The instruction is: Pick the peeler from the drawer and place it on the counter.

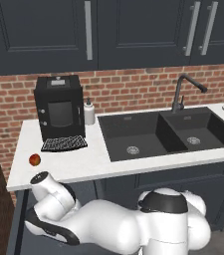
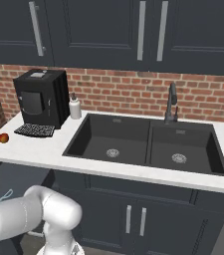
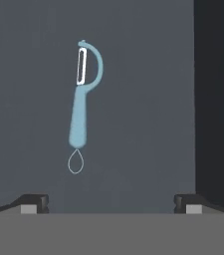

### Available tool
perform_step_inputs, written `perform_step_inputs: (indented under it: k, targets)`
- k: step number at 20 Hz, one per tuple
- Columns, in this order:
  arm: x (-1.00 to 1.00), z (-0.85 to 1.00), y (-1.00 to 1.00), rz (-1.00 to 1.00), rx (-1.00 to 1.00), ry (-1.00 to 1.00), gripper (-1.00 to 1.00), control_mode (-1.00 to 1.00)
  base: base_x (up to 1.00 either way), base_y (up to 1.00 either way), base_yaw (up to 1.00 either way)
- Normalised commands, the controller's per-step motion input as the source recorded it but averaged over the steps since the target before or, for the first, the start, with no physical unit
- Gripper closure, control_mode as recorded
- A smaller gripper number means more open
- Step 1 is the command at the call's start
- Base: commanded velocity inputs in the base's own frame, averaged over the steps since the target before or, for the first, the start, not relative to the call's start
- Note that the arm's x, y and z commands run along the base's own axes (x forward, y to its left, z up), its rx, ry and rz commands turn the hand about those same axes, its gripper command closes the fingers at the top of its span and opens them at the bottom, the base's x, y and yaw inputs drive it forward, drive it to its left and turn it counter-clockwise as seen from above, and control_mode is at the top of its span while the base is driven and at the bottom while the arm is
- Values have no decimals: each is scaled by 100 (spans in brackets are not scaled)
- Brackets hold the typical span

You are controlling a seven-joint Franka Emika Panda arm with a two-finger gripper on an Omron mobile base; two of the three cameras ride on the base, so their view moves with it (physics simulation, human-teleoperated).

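Wide apart stand the two dark tips of my tool [image 3: 111,201], one at each lower corner of the hand view, with nothing between them. Beyond them lies the peeler [image 3: 82,97] on the dark floor of the drawer [image 3: 29,99] — light blue, handle toward my tips, curved head with its silvery blade pointing away, and a thin wire loop at the handle's end. It lies flat and clear of my tips, a little left of the midline between them. To the right of it a darker wall of the drawer runs straight up the picture.

From the left base view my arm bends low, below the edge of the table [image 1: 98,164], with the wrist down at the far left in front of the slab. In the right base view the arm reaches off the left side, and a bit of the peeler's curved head [image 2: 4,195] shows near it — faint, so I cannot say more of it there.

On the table sit a red apple [image 1: 34,160] near the left front edge, a black coffee machine [image 1: 59,107] behind it, a white soap bottle [image 1: 89,111] just beside the machine, and the black double sink [image 1: 168,134] with its dark tap [image 1: 183,92] to the right.
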Motion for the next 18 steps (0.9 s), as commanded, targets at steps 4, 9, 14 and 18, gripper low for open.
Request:
perform_step_inputs:
  k: [4, 9, 14, 18]
  targets:
    - [48, -8, 1, -1, 0, 21, -100, -100, 0, 0, 0]
    - [28, -34, 3, 0, 0, 3, -100, -100, 0, 0, 0]
    - [11, -26, 14, 0, 0, 1, -100, -100, 0, 0, 0]
    - [16, -23, 37, -2, -1, 2, -100, -100, 0, 0, 0]
